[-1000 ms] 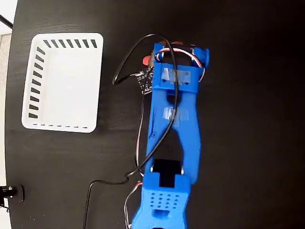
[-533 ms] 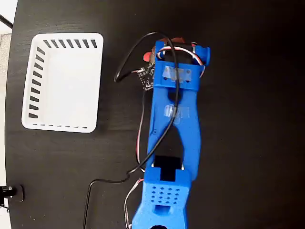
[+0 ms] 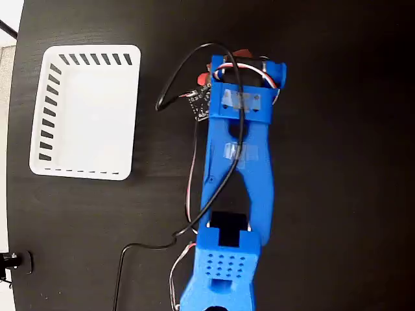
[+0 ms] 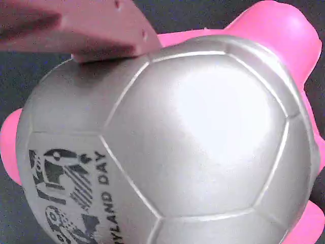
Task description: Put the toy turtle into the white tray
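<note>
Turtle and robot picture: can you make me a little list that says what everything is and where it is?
toy turtle: fills the wrist view, silvery shell with black print, pink head and feet
pincer: hidden under the blue arm in the fixed view, right over the turtle; open or shut cannot be told
white tray: left of the arm, nothing in it
table: black
turtle in tray: not yet
</note>
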Controlling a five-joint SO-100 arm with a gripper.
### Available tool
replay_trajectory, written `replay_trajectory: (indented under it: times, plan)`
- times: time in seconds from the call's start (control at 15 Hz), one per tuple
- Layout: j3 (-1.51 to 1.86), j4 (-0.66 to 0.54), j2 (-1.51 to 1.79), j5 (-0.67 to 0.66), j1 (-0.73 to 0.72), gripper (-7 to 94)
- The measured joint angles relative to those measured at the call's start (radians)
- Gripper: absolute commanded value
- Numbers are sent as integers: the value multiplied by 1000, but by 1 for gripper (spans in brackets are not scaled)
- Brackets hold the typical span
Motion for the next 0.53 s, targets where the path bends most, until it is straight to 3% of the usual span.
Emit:
replay_trajectory:
  times: [0.27, 0.53]
  plan:
    - [104, 63, 206, 18, -9, 0]
    - [233, 97, 491, 89, -124, 0]
